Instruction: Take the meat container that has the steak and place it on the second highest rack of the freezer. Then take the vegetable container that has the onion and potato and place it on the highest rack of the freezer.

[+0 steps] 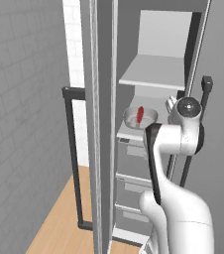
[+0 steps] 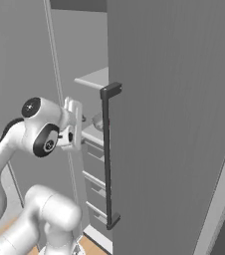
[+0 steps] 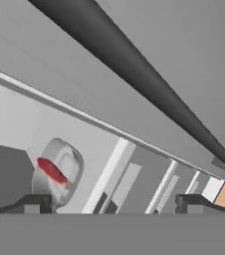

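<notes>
The meat container (image 1: 140, 117), a shallow grey tub with the red steak (image 1: 140, 113) in it, sits on a freezer rack (image 1: 132, 132) one level below the upper rack (image 1: 153, 72). My gripper (image 3: 112, 204) is open and empty, just in front and to the right of the container (image 3: 59, 172), not touching it. Its two dark fingertips (image 3: 32, 203) stand wide apart in the hand view. In the right base view the white hand (image 2: 73, 123) points into the freezer beside the open door. The vegetable container is out of view.
The freezer's open right door (image 2: 174, 124) with its long dark handle (image 2: 107, 154) stands close beside the hand. The left door (image 1: 96, 124) carries another dark handle (image 1: 73, 149). Several drawers (image 1: 131, 163) lie below the racks. Wooden floor (image 1: 59, 223) shows at the bottom.
</notes>
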Robot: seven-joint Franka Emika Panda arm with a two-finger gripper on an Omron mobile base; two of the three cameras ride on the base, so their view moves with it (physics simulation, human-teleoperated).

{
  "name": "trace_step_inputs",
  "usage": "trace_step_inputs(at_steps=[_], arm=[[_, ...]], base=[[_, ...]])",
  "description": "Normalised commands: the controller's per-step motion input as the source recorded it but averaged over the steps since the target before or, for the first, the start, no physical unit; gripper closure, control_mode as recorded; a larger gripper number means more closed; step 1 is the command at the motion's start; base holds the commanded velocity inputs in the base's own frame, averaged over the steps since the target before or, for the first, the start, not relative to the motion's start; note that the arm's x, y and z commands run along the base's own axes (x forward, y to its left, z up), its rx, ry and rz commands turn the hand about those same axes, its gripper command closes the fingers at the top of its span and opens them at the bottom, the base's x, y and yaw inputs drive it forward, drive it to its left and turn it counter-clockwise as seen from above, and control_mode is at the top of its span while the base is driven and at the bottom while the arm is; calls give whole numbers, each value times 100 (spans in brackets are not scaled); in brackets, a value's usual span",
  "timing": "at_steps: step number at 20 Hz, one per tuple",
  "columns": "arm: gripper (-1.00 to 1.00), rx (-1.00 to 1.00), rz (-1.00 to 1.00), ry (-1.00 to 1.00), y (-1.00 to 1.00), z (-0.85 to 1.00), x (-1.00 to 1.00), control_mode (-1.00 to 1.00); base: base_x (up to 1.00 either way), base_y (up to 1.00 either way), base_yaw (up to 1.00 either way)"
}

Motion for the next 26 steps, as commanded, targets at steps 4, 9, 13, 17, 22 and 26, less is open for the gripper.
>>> trace_step_inputs(at_steps=[4,9,13,17,22,26], arm=[[-100,3,0,35,-1,56,-89,-100],[-100,2,0,15,0,4,-100,-100],[-100,3,0,1,0,0,-100,-100],[-100,2,0,0,0,0,-89,-100],[-100,0,0,0,0,4,-50,-100],[-100,0,0,3,0,0,0,-100]], base=[[0,0,0],[0,0,0],[0,0,0],[0,0,0],[0,0,0],[0,0,0]])
